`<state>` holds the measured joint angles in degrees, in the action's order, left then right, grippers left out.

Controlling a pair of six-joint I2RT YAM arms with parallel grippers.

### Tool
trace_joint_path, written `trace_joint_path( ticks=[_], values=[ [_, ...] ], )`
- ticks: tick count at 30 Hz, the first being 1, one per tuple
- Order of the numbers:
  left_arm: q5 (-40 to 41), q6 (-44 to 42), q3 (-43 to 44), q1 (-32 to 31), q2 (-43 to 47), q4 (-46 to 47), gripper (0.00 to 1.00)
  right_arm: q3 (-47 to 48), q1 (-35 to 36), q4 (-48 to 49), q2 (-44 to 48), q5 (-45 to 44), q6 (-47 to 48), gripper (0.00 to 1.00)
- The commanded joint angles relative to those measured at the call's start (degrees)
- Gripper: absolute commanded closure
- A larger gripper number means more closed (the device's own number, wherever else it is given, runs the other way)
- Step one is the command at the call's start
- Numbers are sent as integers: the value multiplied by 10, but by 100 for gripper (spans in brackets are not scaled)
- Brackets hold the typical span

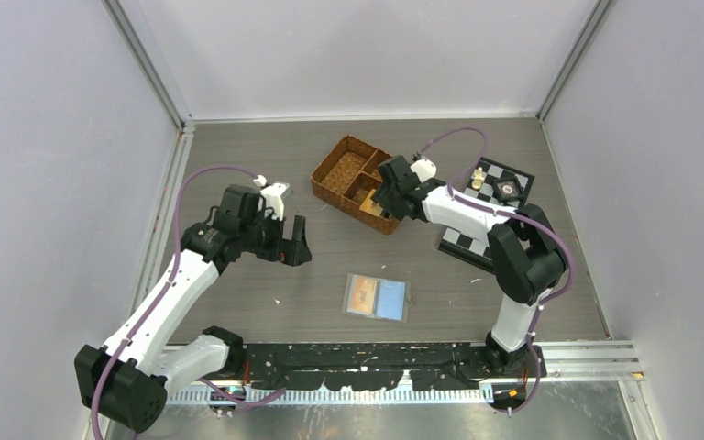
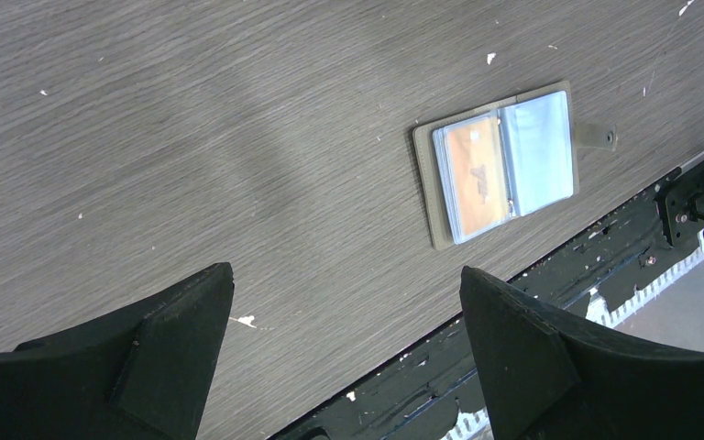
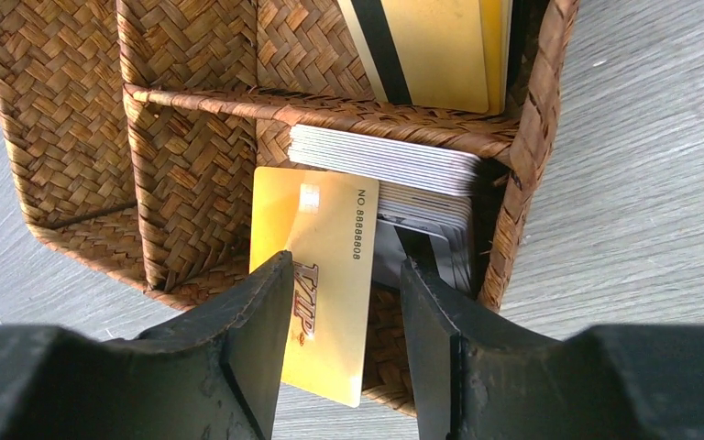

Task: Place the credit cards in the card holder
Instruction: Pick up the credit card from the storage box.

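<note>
Card holder (image 1: 377, 298) lies open at lower centre of the top view, well apart from the wicker basket (image 1: 341, 163) at upper centre. Left wrist view: the left gripper (image 2: 346, 273) hangs with fingers wide apart and empty, the holder at upper right (one orange card (image 2: 473, 174) sleeved). Right wrist view: the right gripper (image 3: 346, 264) straddles a gold card (image 3: 316, 266) beside the grey stack (image 3: 394, 160) at frame centre; whether it pinches, I cannot tell. Picking seems in hand; next comes a firm pinch, then a lift clear.

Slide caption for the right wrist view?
Half-closed right gripper at a gold plastic card in the brown wicker compartment basket.
</note>
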<state>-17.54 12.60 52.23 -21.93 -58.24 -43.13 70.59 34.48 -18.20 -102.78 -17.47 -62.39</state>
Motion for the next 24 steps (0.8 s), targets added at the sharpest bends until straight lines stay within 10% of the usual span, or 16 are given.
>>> trace_joint_path(
  ticks=[1, 10, 24],
  values=[
    [2, -6, 0, 4, 9, 12, 4, 6, -1, 24, -6, -26, -25, 51],
    [6, -6, 0, 4, 8, 13, 4, -51, -1, 129, 23, -24, -65, 88],
    [0, 2, -1, 4, 15, 17, 6, -86, 1, 186, 186, -13, 60, 100]
  ],
)
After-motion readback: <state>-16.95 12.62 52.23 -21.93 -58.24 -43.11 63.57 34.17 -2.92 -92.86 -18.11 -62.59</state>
